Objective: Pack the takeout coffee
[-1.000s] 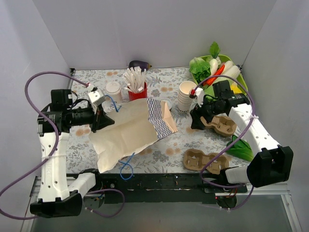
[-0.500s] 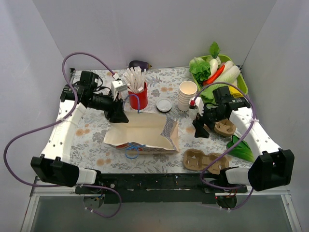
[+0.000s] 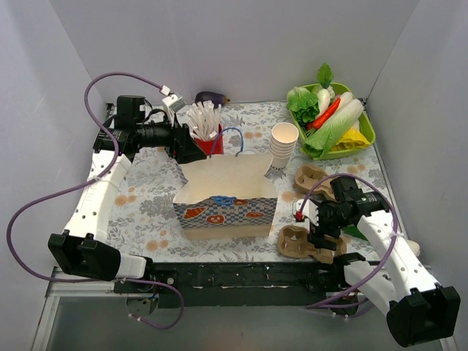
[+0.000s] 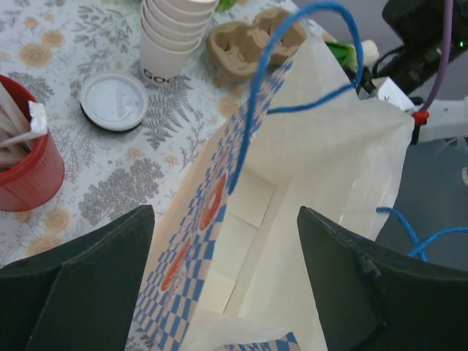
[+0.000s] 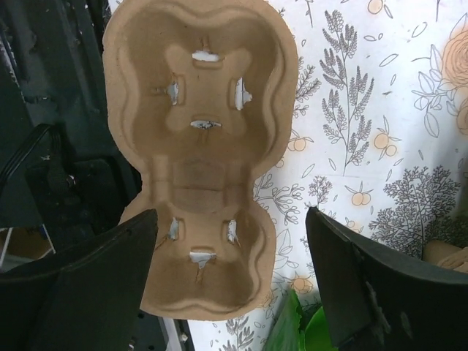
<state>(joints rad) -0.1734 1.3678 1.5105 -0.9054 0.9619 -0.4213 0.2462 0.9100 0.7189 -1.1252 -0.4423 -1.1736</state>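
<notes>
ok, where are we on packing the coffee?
Done: the paper bag stands upright with its mouth open. In hand: nothing gripped. The left end effector hangs open over the bag mouth, the right end effector open over a cardboard cup carrier. To do: the lidded coffee sits on the table beside the stack of cups, outside the bag.

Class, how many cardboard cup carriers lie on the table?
2. One carrier beside the cup stack, another at the near edge below the right gripper; the bag may hide more.
</notes>
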